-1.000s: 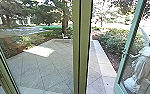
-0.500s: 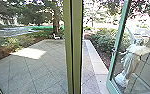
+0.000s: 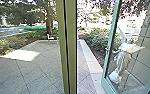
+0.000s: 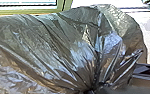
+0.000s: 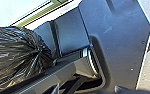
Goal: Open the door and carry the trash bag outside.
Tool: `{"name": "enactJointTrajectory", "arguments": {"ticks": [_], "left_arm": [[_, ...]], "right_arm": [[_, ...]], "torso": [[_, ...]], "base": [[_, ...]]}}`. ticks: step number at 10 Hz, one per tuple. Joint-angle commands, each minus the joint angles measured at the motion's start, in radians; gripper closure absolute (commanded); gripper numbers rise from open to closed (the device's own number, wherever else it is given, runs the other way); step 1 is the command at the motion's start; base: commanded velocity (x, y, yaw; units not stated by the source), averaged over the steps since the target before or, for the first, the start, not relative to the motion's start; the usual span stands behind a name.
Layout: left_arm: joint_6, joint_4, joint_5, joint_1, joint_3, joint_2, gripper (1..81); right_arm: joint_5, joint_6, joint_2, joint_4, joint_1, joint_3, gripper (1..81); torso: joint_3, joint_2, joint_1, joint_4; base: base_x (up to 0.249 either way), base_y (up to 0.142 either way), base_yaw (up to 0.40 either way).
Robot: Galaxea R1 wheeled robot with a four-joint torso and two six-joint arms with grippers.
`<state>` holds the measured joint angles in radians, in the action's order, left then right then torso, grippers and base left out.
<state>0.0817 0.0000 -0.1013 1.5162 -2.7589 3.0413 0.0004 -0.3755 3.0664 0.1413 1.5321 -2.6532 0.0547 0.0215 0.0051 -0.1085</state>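
Black plastic trash bag [image 4: 63,47] bulges close off the left wrist, its gathered neck [image 4: 95,81] nearest that side, so left arm looks the nearer, though neither gripper's hold can be told; glass door [image 3: 113,27] stands open ahead, rightward, onto paved yard [image 3: 43,72].

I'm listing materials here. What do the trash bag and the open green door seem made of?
Trash bag: apparently thin, glossy dark plastic, by its sharp creases and bright glints.
Door: clear glass, since you see through it, in a smooth green frame, perhaps painted metal, though wood is possible.
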Motion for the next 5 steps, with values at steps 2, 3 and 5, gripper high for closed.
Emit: {"name": "enactJointTrajectory", "arguments": {"ticks": [2,3,5], "left_arm": [[0.007,0.012,0.049,-0.044,-0.001,-0.004,81.1],[0.007,0.012,0.049,-0.044,-0.002,-0.004,81.1],[0.007,0.015,0.049,-0.044,-0.002,0.001,81.1]], "right_arm": [[-0.053,0.009,0.014,0.0,-0.046,0.006,1.0],[-0.053,0.007,0.014,0.0,-0.046,0.006,1.0],[-0.053,0.007,0.014,0.0,-0.048,0.006,1.0]], "torso": [[0.0,0.0,0.0,0.0],[0.0,0.0,0.0,0.0],[0.0,0.0,0.0,0.0]], "base": [[-0.046,0.0,0.0],[-0.112,0.0,0.0],[0.0,0.0,0.0]]}}
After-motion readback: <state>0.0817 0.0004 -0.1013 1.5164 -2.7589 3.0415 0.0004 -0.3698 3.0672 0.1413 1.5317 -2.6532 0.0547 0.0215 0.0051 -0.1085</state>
